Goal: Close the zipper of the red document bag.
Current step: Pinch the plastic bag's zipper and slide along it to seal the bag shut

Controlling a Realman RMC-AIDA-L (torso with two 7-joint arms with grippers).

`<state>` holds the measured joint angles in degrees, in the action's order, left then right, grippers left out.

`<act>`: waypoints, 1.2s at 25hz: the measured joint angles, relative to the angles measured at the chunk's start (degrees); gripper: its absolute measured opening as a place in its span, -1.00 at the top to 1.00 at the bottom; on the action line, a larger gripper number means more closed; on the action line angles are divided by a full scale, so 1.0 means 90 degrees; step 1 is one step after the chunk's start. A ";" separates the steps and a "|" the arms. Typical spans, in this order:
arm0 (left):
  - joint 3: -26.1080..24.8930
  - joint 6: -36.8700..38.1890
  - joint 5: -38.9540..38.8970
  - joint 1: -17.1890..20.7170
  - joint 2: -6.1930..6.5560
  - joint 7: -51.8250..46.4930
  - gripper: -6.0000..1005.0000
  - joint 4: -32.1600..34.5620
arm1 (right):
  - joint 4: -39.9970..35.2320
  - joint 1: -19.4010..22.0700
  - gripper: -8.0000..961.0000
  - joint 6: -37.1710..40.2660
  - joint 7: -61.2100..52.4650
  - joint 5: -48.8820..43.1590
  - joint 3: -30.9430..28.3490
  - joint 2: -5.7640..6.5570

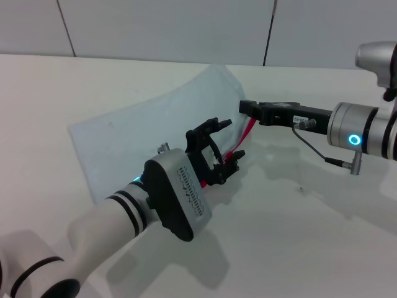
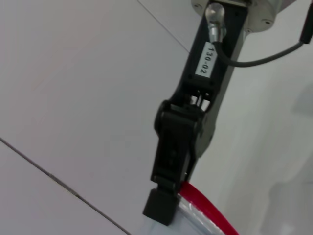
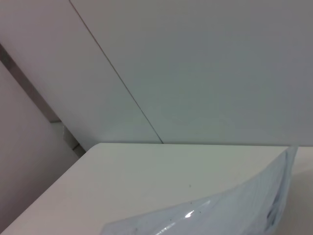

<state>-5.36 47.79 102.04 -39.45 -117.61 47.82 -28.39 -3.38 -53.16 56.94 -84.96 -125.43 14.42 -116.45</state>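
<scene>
- The bag (image 1: pixel 142 133) is seen on the white table (image 1: pixel 298 242), its far end curled up off the surface and its near end lying flatter toward the left.
- Through the translucent plastic nothing can be made out inside; whether anything is held in it cannot be told.
- The zipper (image 1: pixel 247 133) is seen as a red strip along the bag's right-hand long edge, running between the two grippers.
- The right gripper (image 1: pixel 244 108) is extended from the right, and its fingers are closed on the raised far end of the zipper edge; in the left wrist view the same gripper (image 2: pixel 164 208) is seen with the red strip (image 2: pixel 208 208) emerging just beside its tip.
- The left gripper (image 1: pixel 224 144) is placed at the zipper lower down, its fingers set wide open around the red strip; the strip is not pinched.
- In the right wrist view only the curled plastic (image 3: pixel 230 210) is shown.
</scene>
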 joint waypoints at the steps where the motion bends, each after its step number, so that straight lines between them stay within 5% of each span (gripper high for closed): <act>1: 0.0001 0.0042 0.0000 0.0014 0.0000 0.0003 -0.33 0.0000 | 0.0002 -0.0001 0.85 0.0001 0.0001 0.0000 0.0000 0.0000; 10: 0.0073 0.0195 -0.0001 0.0090 -0.0001 0.0156 -0.33 -0.0018 | 0.0005 -0.0001 0.85 0.0002 0.0006 0.0000 0.0000 0.0000; 18: 0.0130 0.0181 -0.0001 0.0142 0.0001 0.0156 0.20 -0.0049 | 0.0004 -0.0002 0.85 0.0002 0.0007 0.0001 0.0000 0.0000; 30: 0.0147 0.0178 -0.0001 0.0221 0.0001 0.0156 0.46 -0.0059 | 0.0004 -0.0001 0.86 0.0002 0.0007 0.0006 0.0000 0.0000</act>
<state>-4.03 49.39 102.03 -37.45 -117.59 49.22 -28.92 -3.34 -53.17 56.95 -84.90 -125.37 14.41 -116.45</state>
